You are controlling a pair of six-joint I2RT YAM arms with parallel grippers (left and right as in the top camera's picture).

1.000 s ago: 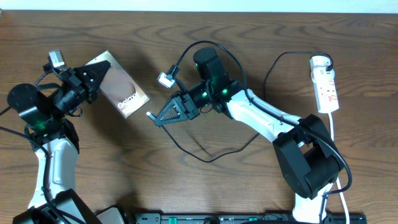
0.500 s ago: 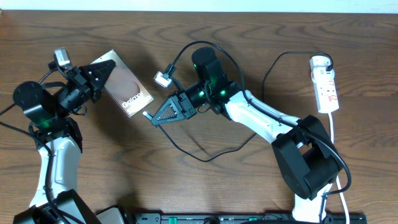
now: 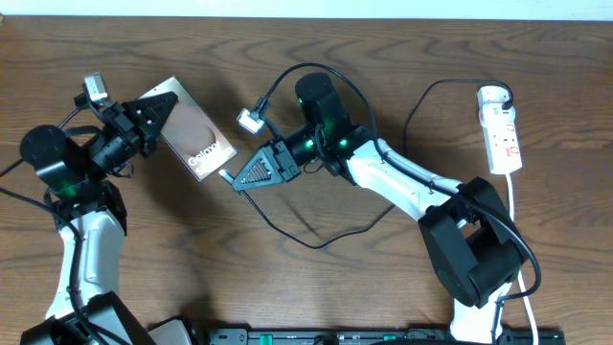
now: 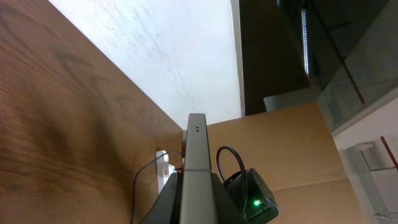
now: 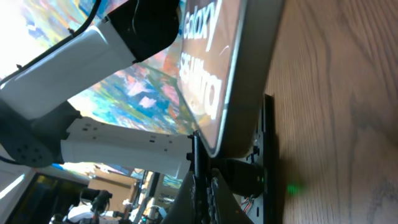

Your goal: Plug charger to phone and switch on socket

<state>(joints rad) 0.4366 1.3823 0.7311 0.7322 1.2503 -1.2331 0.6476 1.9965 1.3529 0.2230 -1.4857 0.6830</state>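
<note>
The phone [image 3: 196,142] sat toward 10 o'clock on the bench [image 3: 402,57], lifted at a slant with its lettered face up. The left gripper [image 3: 163,107] was clenched on the end of the phone farthest from the lettering. In the left wrist view the phone appeared edge-on as a thin slab between the fingers.

Just off the phone's lettered end, at about its 4 o'clock, the right gripper [image 3: 238,179] was clenched on the plug end of the charger [image 3: 316,244]. The small tip pointed at the phone's lower edge. The tip was just short of that edge, not yet seated in the port. The right wrist view showed the phone's rim and white lettering looming close above the fingers.

From the right gripper the charger's thin black cable looped toward 6 o'clock, then climbed toward 1 o'clock to the socket [image 3: 504,134]. The socket lay lengthwise at 2 o'clock on the bench, well apart from both grippers.
</note>
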